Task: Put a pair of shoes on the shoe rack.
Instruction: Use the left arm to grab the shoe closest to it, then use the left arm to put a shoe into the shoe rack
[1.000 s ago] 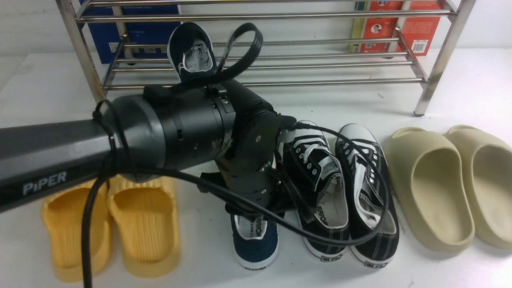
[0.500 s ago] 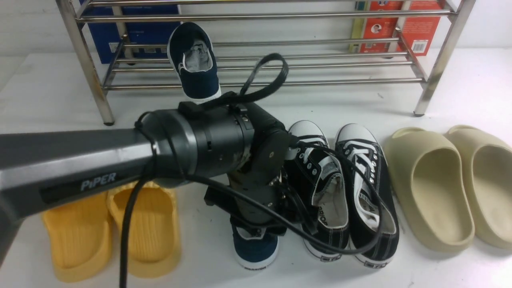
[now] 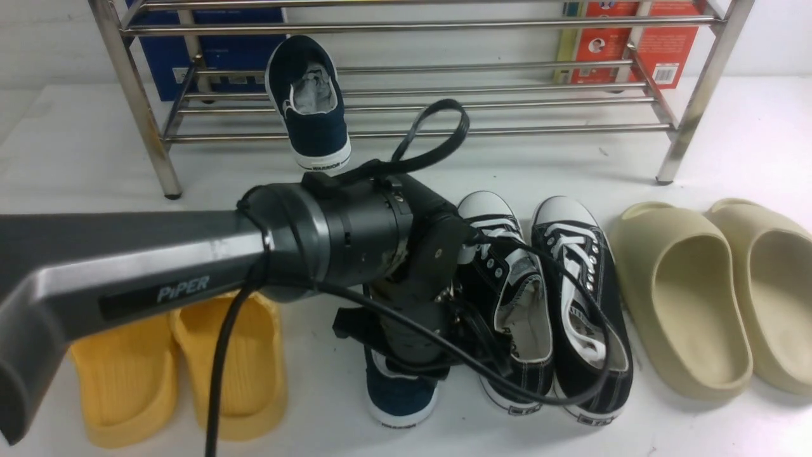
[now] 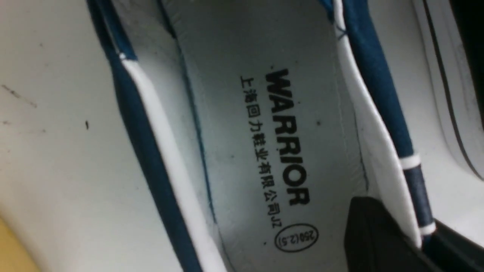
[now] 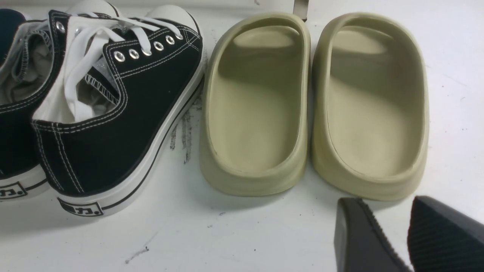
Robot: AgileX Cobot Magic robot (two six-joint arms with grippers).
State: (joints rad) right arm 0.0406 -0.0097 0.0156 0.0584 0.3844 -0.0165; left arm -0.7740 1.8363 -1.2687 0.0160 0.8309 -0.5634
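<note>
- Near navy shoe (image 3: pixel 399 400): stood on the tabletop (image 3: pixel 571 165), heel toward the camera, between the yellow slippers (image 3: pixel 177 374) and the black lace-up sneakers (image 3: pixel 552 304). It sat just beside the sneakers and was largely hidden under the left arm (image 3: pixel 190 266).
- Left fingers (image 4: pixel 378 234): pinched the shoe's side wall near the heel, one finger inside beside the insole, the other outside the canvas.
- Hazard 1: the grip took only a soft canvas wall, off-centre. On lifting, the shoe would probably hang tilted and could slip free.
- Hazard 2: the neighbouring black sneaker lay close enough to be dragged along, and the looped cable (image 3: pixel 438 127) might snag.
- Hazard 3: the far navy shoe (image 3: pixel 311 108) lay on the lower tier of the shoe rack (image 3: pixel 507 131), near its left end, toe inward, heel jutting past the front bar. A careless second placement could knock it off.
- Appearance: laceless navy canvas, white collar trim, white rubber sole, pale insole printed "WARRIOR".
- Right fingers (image 5: pixel 359 238): spread, holding nothing, near the beige slides (image 3: pixel 698 292).
</note>
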